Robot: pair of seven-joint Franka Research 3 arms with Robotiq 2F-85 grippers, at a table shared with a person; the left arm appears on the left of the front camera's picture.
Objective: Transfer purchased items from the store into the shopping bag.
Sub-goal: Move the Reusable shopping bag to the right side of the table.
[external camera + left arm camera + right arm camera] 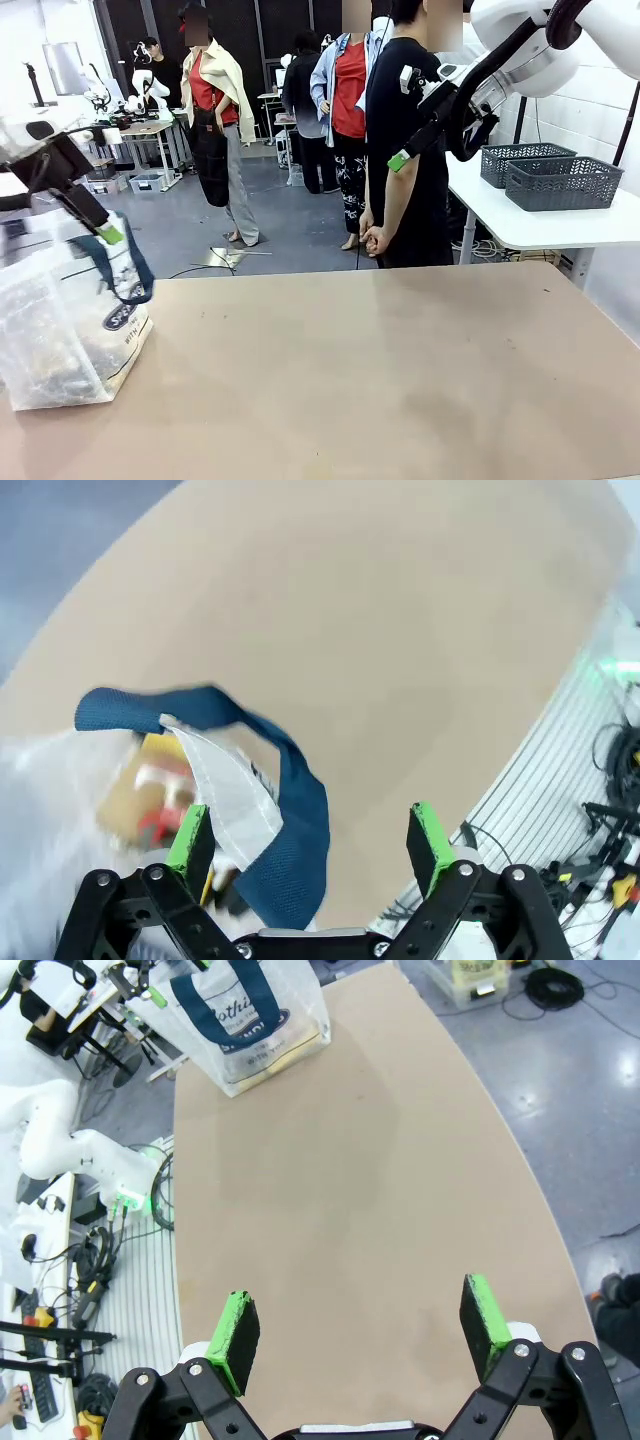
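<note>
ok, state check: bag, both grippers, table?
shopping bag: upright at the table's left end, mouth open, items inside, navy handle draped over the rim
left gripper: open, above the bag's mouth, holding nothing; handle and bag edge lie between the fingers
right gripper: open, holding nothing, raised above the table
table: bare tan top beyond the bag

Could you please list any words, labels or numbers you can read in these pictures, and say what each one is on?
"othi": partial dark lettering above the dark oval logo on the shopping bag, right wrist view.
Lower lines of that logo: too small and blurred to read.
Front view, logo partly hidden: fragments only, not legible.
Packets inside the bag, left wrist view: print blurred, unreadable.
</note>
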